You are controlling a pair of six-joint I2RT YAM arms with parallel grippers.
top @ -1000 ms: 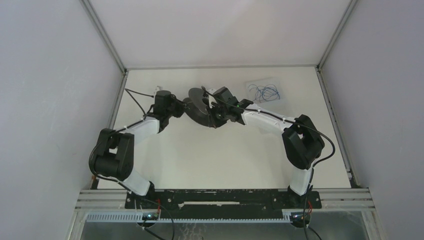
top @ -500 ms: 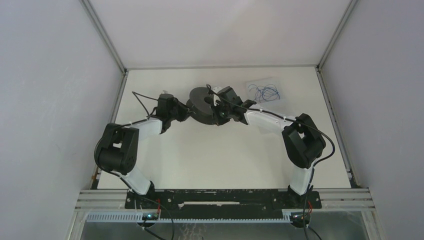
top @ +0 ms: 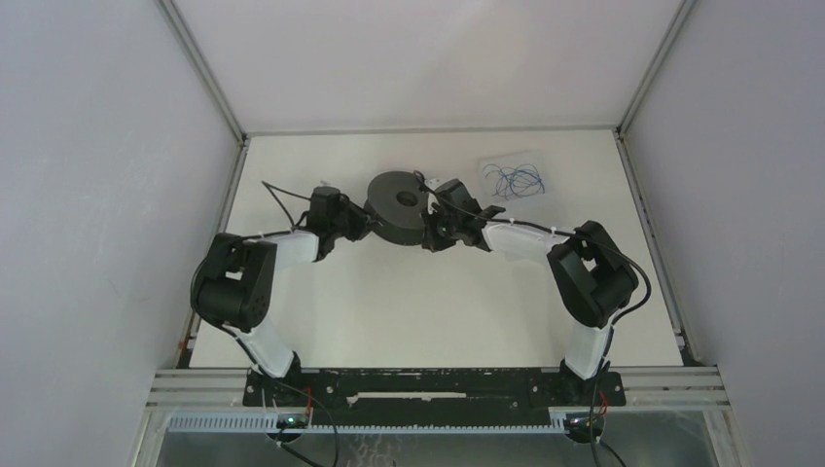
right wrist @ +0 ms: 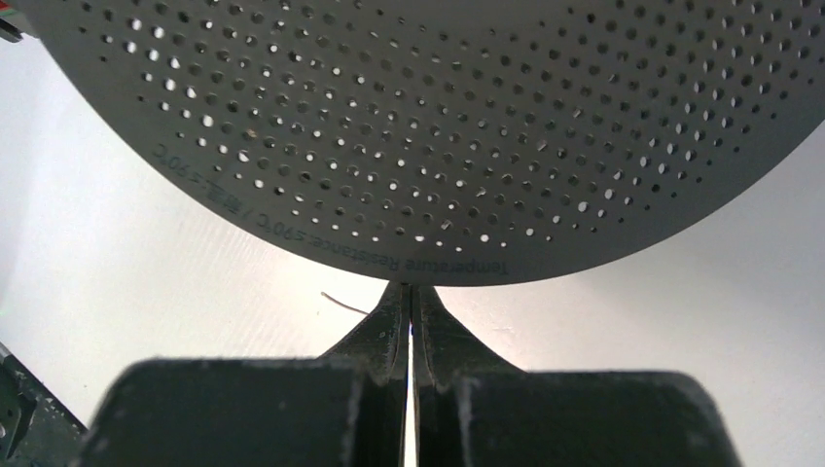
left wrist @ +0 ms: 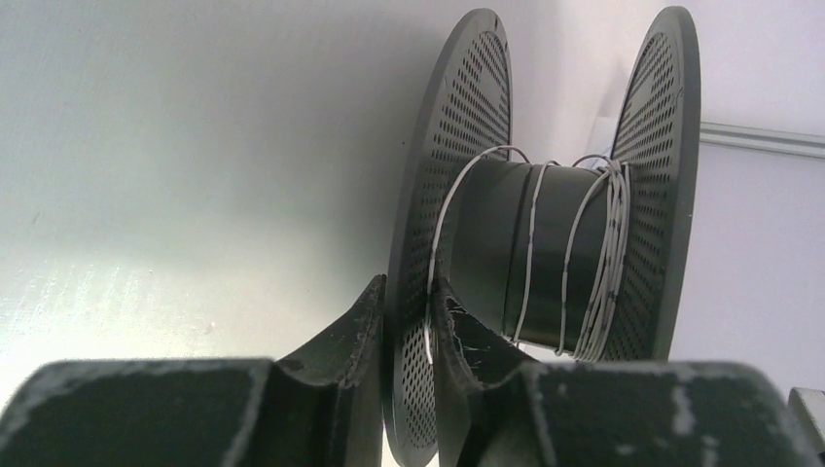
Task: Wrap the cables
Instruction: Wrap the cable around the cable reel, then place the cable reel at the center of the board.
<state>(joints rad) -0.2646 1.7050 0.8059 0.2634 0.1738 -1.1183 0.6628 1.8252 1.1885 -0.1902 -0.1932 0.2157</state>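
Observation:
The black spool (top: 394, 209) lies towards the back of the table between both grippers. In the left wrist view its two perforated flanges stand on edge. The thin whitish cables (left wrist: 611, 243) are wound round the core, mostly by the far flange. My left gripper (left wrist: 409, 292) stands slightly open astride the near flange's rim (left wrist: 457, 146), with one cable strand (left wrist: 440, 233) running down beside its right finger. My right gripper (right wrist: 410, 289) is shut, its tips at the edge of a flange (right wrist: 438, 126). A short cable end (right wrist: 345, 304) shows beside its left finger.
A tangle of thin blue wire (top: 516, 178) lies on a clear sheet at the back right. White walls enclose the table on the left, back and right. The left arm's black lead (top: 277, 195) loops out to the left.
The spool has gone from tilted to lying flatter. Both grippers moved with it. The left jaws have parted round the flange.

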